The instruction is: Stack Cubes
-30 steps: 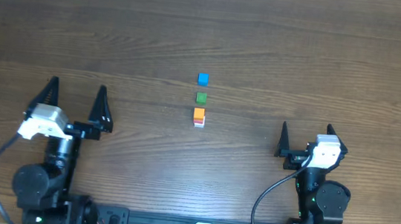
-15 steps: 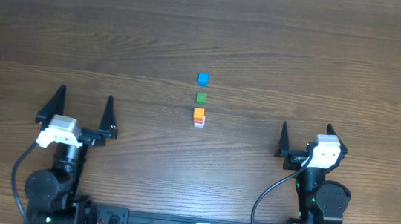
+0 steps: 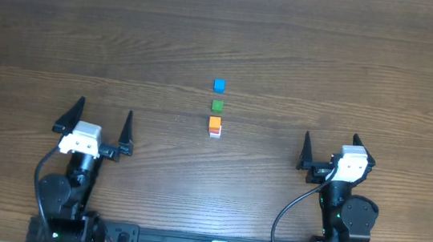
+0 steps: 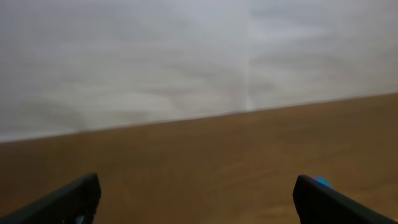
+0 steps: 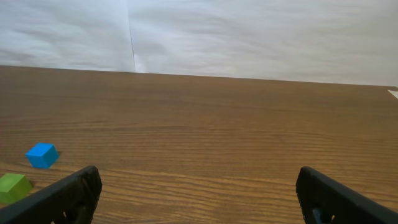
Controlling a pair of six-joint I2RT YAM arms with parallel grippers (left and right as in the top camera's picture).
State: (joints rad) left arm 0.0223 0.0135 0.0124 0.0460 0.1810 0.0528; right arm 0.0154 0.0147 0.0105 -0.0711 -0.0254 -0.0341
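Set in a short row at mid-surface (image 3: pixel 384 58): blue cube (image 3: pixel 219 85) farthest from the bases, green cube (image 3: pixel 217 105) just beside it, orange cube (image 3: pixel 215 123) nearest. Pale sliver at the orange one's near edge, perhaps another cube beneath; cannot tell. Left pincer (image 3: pixel 106 108) and right pincer (image 3: pixel 332 136) both spread wide, holding nothing, well apart from the row. Likely light, rigid and smooth-faced, so prone to skid or twist if pinched off-centre. Best taken squarely across two opposite flat sides, at mid-height, with gentle closing. Little room between neighbours, so better entered from the row's open sides.
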